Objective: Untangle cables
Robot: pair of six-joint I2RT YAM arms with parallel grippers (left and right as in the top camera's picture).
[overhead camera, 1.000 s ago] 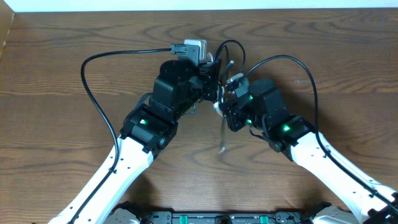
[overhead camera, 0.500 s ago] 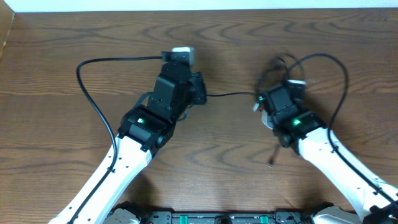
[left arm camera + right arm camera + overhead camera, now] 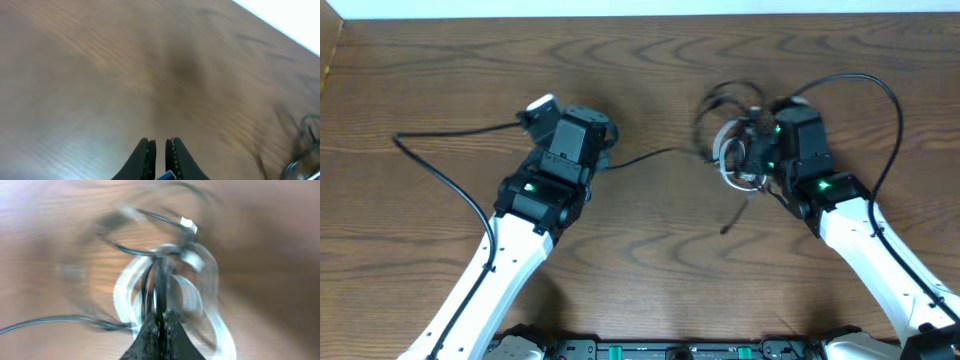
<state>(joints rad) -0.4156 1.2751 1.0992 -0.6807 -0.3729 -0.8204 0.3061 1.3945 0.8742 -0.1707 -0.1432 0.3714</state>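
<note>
The cables [image 3: 738, 150] form a tangle of black strands and a white loop at my right gripper [image 3: 752, 160]. That gripper [image 3: 161, 316] is shut on a black strand, with the white loop [image 3: 125, 287] curling around its tips. One thin black strand [image 3: 655, 155] runs leftward from the tangle to my left gripper [image 3: 605, 152]. In the left wrist view the left gripper [image 3: 160, 145] is shut, a blue-tipped plug [image 3: 167, 175] showing low between its fingers. A loose end [image 3: 732, 218] dangles below the tangle. Both wrist views are blurred.
The brown wooden table [image 3: 650, 270] fills the view, with its white far edge [image 3: 640, 8] at the top. Thick black arm wires loop out to the left [image 3: 450, 185] and to the right [image 3: 895, 110].
The two grippers, close together at the centre a second ago, have pulled apart. The left one moved left, the right one carried the tangle right, and a black strand now stretches between them.
</note>
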